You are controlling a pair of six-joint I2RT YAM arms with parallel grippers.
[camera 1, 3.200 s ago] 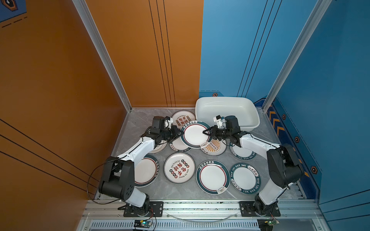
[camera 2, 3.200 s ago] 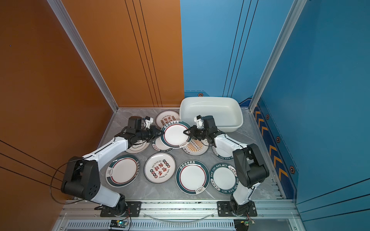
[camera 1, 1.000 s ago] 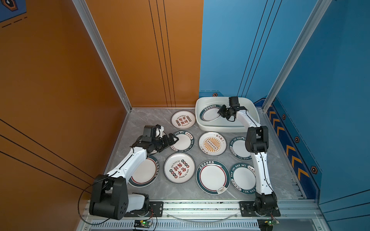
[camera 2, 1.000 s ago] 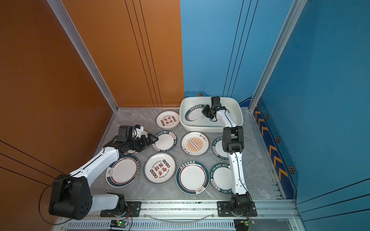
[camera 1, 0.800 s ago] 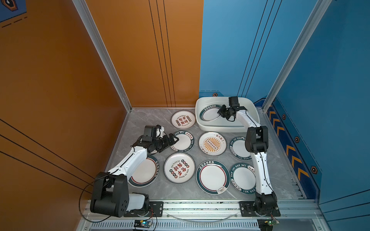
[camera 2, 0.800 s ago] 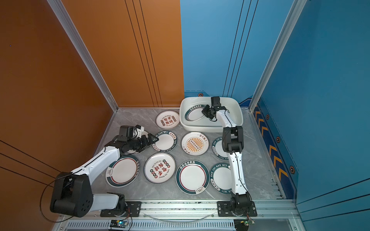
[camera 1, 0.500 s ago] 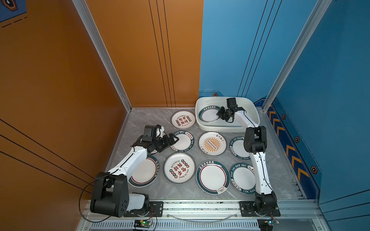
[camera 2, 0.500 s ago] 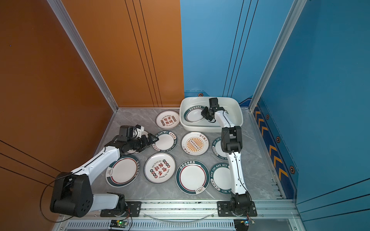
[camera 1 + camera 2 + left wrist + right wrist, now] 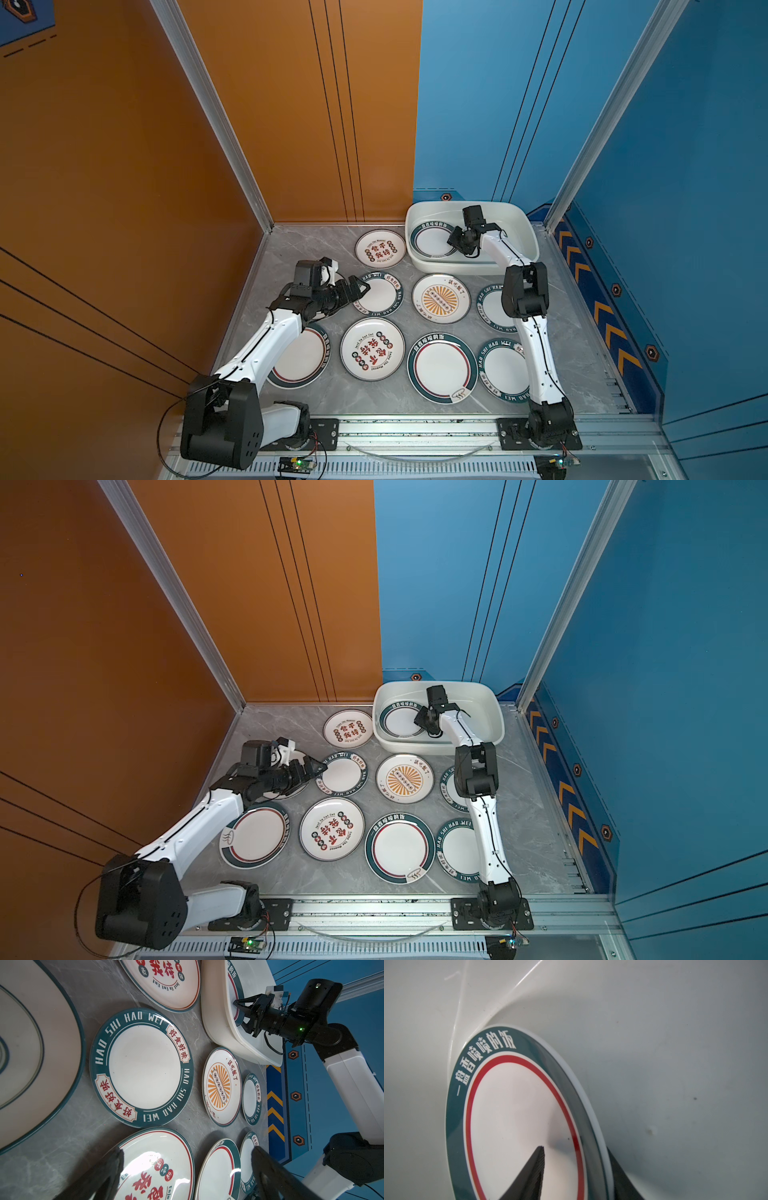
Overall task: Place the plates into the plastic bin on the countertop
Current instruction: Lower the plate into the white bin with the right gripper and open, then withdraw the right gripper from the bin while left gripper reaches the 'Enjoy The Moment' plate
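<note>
**Item:** green-rimmed plate [image 9: 430, 243] (red ring inside the band, white lettering).

**Location:** It was found inside the bin [image 9: 519, 239], at the left end as seen in both top views, with its far edge against the rounded corner wall.

**Right gripper** [image 9: 451, 241]: The jaws were recorded as parted and astride the plate's near rim, gripping nothing. One finger [image 9: 537, 1169] was seen above the plate's face, apparently lifted clear of it. The other was seen below the rim.

**Left gripper** [image 9: 363, 289]: The jaws were spread wide and empty. It was held well above the edge of a lettered plate [image 9: 380, 295].

**Other plates:** These were laid out flat on the countertop [image 9: 291, 245], not yet binned.

**Step in hand:** This was judged to be the let-go of the first plate.

**Handling notes:**
- The jaws were best opened fully before any retreat.
- The lower finger was best drawn straight back from under the rim and only then raised. A lift begun too soon could have hooked the plate and tipped it up the sloping wall.
- Sideways sweep was to be avoided, as glazed ware was expected to slide readily on glossy plastic.
- The free half of the bin was best kept for later plates.
</note>
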